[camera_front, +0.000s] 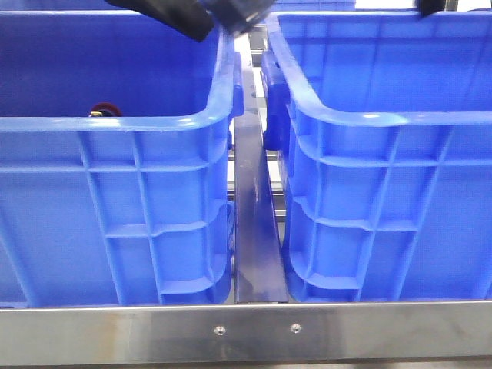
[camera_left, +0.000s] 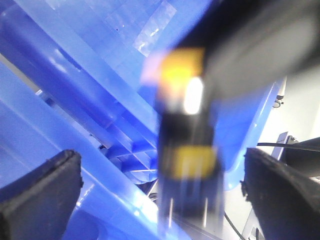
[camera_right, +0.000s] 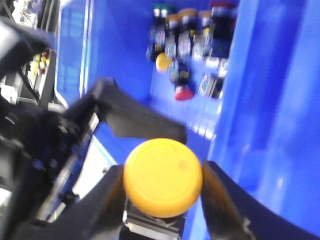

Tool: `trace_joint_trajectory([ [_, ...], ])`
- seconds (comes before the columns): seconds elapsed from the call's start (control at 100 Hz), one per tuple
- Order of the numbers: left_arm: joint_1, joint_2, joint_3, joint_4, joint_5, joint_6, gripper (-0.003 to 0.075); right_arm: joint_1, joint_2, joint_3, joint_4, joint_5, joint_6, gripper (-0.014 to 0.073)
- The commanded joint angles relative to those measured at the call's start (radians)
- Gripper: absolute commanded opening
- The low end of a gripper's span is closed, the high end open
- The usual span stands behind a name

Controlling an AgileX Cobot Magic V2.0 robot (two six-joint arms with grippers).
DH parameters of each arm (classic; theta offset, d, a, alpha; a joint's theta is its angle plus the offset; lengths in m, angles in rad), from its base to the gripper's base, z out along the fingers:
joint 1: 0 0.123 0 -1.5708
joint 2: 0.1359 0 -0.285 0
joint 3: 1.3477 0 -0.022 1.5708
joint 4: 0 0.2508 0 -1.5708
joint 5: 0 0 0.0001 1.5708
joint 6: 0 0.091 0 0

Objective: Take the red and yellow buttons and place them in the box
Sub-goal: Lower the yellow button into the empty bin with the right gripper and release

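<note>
My right gripper point(camera_right: 162, 186) is shut on the yellow button point(camera_right: 162, 177), its round yellow cap facing the camera. The same button shows blurred in the left wrist view as a dark body point(camera_left: 187, 165) with yellow patches and metal pins. My left gripper point(camera_left: 160, 175) is open, its fingers point(camera_left: 42, 185) wide on either side of that body without touching it. A red button point(camera_right: 183, 92) lies among several buttons on the floor of a blue crate point(camera_right: 255, 100). Another red cap point(camera_front: 104, 110) peeks over the left crate's near rim point(camera_front: 115, 123).
Two alike blue crates stand side by side, the right one point(camera_front: 384, 119) across a narrow gap with a dark metal strip point(camera_front: 254, 223). Both arms show only as dark parts at the top edge point(camera_front: 192, 15). A steel rail point(camera_front: 246, 330) runs along the front.
</note>
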Motion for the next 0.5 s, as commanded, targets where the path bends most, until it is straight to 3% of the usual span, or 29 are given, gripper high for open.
trace_joint_trajectory([
  [0.0, -0.008, -0.033, -0.027, -0.053, -0.014, 0.003, 0.062, -0.087, -0.037, -0.058, 0.046, 0.035, -0.021, 0.0137],
  [0.1, -0.008, -0.033, -0.027, -0.053, -0.014, 0.003, 0.062, -0.19, -0.037, -0.076, 0.043, 0.035, -0.084, 0.0137],
  [0.22, -0.008, -0.033, -0.027, -0.053, -0.014, 0.003, 0.062, -0.283, -0.037, -0.072, 0.031, -0.012, -0.251, 0.0137],
  [0.49, -0.008, -0.033, -0.027, -0.053, -0.014, 0.003, 0.0619, -0.278, -0.037, -0.008, -0.085, -0.287, -0.55, 0.0137],
])
